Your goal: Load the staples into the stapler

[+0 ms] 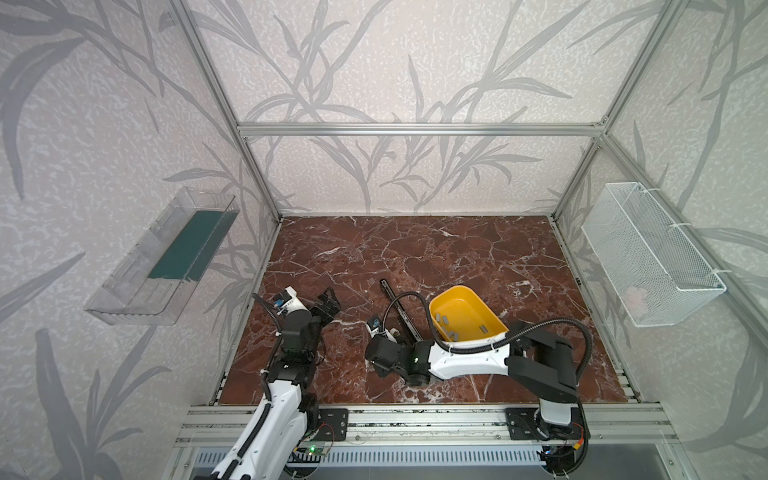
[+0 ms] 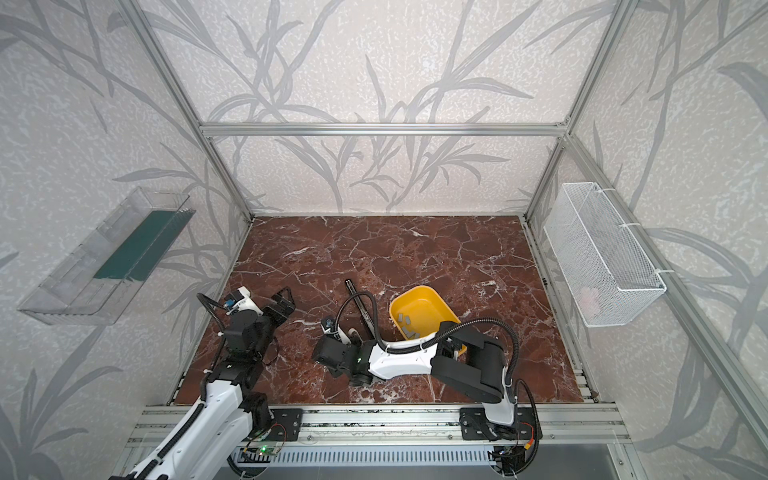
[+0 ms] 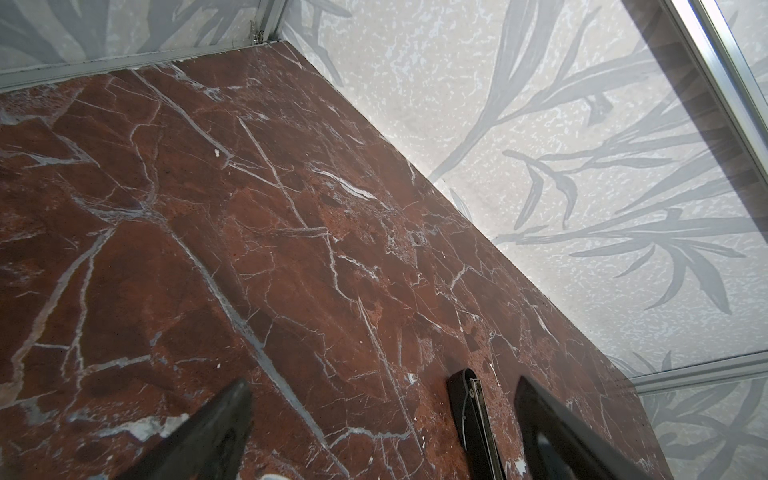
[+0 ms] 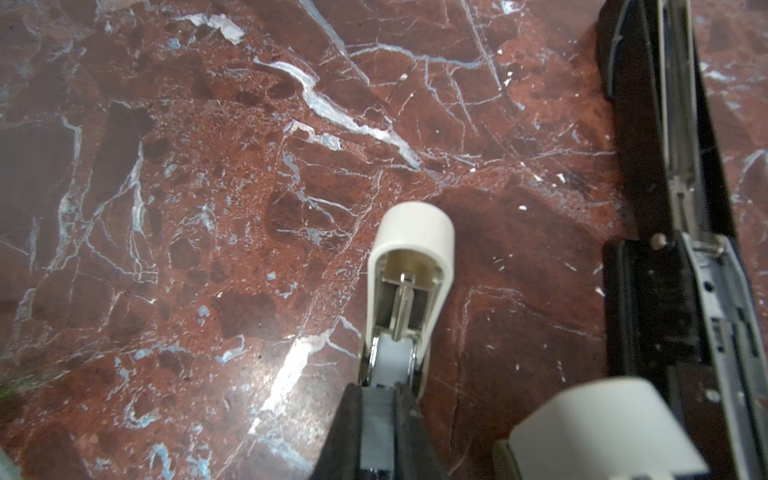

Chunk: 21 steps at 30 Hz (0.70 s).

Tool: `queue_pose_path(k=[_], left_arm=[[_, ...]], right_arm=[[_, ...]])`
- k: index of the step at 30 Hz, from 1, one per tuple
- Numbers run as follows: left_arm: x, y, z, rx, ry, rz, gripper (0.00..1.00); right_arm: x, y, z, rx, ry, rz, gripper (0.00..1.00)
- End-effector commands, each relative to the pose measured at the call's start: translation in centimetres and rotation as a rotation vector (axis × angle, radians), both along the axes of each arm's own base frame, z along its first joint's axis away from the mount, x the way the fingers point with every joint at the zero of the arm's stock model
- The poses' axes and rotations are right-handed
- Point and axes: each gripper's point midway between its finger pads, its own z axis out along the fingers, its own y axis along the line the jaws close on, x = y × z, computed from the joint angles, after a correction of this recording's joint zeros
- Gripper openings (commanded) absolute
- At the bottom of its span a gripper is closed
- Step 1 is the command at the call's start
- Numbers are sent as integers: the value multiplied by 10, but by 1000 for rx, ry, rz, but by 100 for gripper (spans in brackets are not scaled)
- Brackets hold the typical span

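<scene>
Since everything here rests on the red marble tabletop (image 1: 415, 249), I read the scene from it downward in size. Right of centre in both top views stands the yellow bin (image 1: 469, 303), its near side hidden under my right arm. Just left of the bin lies the stapler (image 1: 389, 291), long and black, flat on the tabletop with its far end toward the back wall. The right wrist view shows its silver channel (image 4: 675, 104) uncovered, though I cannot tell whether staples already sit in it. The left tool (image 1: 330, 302) is poised left of the stapler and apart from it, jaws wide and holding nothing. The right tool (image 4: 379, 392) is across the middle, jaws closed on a cream piece (image 4: 409, 232), round-ended with a thin metal rod inside, just beside the stapler's near end. Smallest are the staple strips (image 1: 442, 319), grey bars loose on the bin floor. As I judge it, the stapler is laid open and loading has not yet begun. The next move calls for a free tool at the bin. I would have the right tool release the cream piece, pinch one strip by its long sides and lay it along the channel.
</scene>
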Motion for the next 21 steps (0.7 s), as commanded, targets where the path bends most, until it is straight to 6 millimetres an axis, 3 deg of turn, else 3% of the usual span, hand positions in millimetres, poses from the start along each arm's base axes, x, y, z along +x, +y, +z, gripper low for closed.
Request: queue_pose_path(k=[1, 15, 21], left_arm=[[1, 1, 9, 10, -23, 2, 98], [1, 2, 10, 9, -22, 4, 98], [1, 2, 11, 11, -26, 4, 98]], right_arm=[[0, 7, 4, 12, -6, -6, 14], [-2, 4, -3, -4, 8, -15, 14], [-13, 2, -5, -6, 6, -3, 14]])
